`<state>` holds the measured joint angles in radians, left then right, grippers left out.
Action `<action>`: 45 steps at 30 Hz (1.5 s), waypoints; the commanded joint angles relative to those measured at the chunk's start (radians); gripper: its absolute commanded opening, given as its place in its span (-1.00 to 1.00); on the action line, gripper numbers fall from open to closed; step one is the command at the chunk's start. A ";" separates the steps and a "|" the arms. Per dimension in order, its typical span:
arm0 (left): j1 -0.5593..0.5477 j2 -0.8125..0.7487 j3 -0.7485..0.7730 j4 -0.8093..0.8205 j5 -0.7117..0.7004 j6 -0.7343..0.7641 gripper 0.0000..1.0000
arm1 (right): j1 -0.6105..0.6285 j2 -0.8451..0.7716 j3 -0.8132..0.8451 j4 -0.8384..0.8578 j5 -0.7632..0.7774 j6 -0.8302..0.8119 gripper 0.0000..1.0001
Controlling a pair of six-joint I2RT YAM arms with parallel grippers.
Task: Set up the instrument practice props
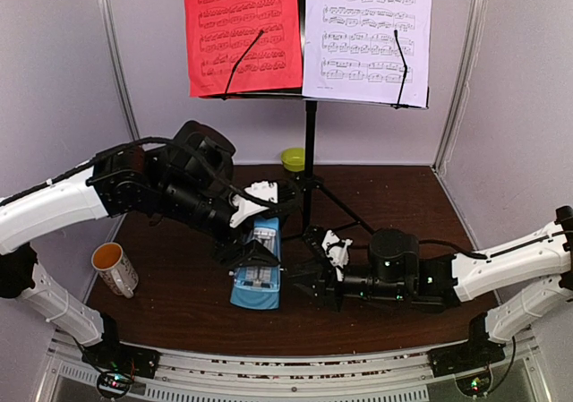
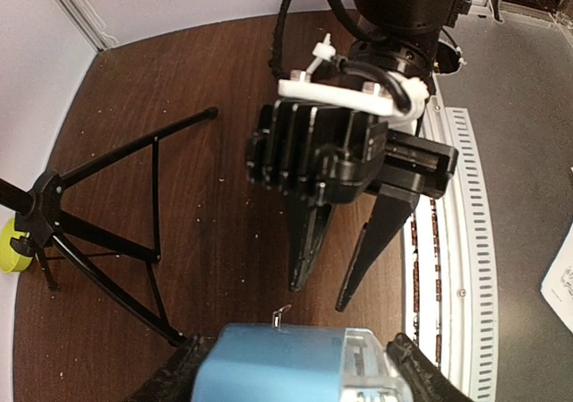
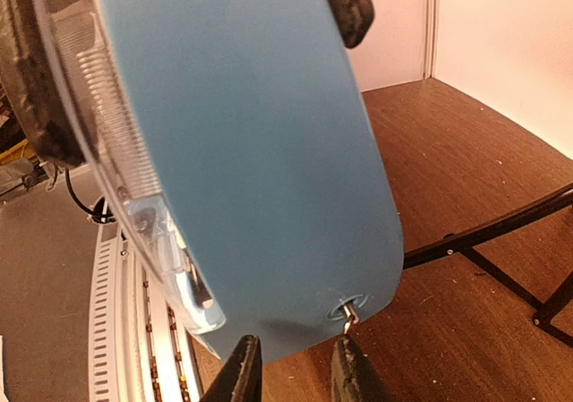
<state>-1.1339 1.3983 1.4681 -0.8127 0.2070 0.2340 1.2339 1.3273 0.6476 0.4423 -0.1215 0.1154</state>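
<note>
Near the desk's (image 1: 394, 205) front, left fingers (image 3: 347, 8) clamp the metronome (image 1: 258, 272); right fingers (image 2: 306, 236) sit narrow, empty. A misaimed pinch may wrench it loose

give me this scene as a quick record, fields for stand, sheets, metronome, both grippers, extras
stand: black music stand with tripod legs, upright at the back of the dark wooden table
sheets: red music sheet left, white music sheet right, both on the stand
metronome: small blue pyramid metronome with clear cover, held up off the table
left gripper: jaws closed on the metronome
right gripper: jaws narrowly apart, pointing at the metronome, holding nothing
extras: white mug with yellow inside, small lime-green bowl
</note>
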 commanded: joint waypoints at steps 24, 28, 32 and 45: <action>-0.020 -0.065 0.025 0.147 0.078 0.022 -0.75 | 0.006 0.028 0.028 -0.034 0.045 -0.004 -0.47; -0.024 -0.076 0.011 0.163 0.086 0.027 -0.75 | 0.006 0.038 0.041 -0.040 0.045 -0.002 -0.53; -0.029 -0.081 0.006 0.165 0.086 0.037 -0.75 | 0.006 0.036 0.050 -0.047 0.059 0.003 -0.63; -0.045 -0.081 -0.010 0.171 0.085 0.046 -0.76 | 0.006 0.004 0.064 -0.063 0.065 0.003 -0.75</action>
<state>-1.1656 1.3556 1.4483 -0.7849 0.2646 0.2584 1.2339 1.3556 0.6739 0.3843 -0.0704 0.1120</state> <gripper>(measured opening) 0.618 0.157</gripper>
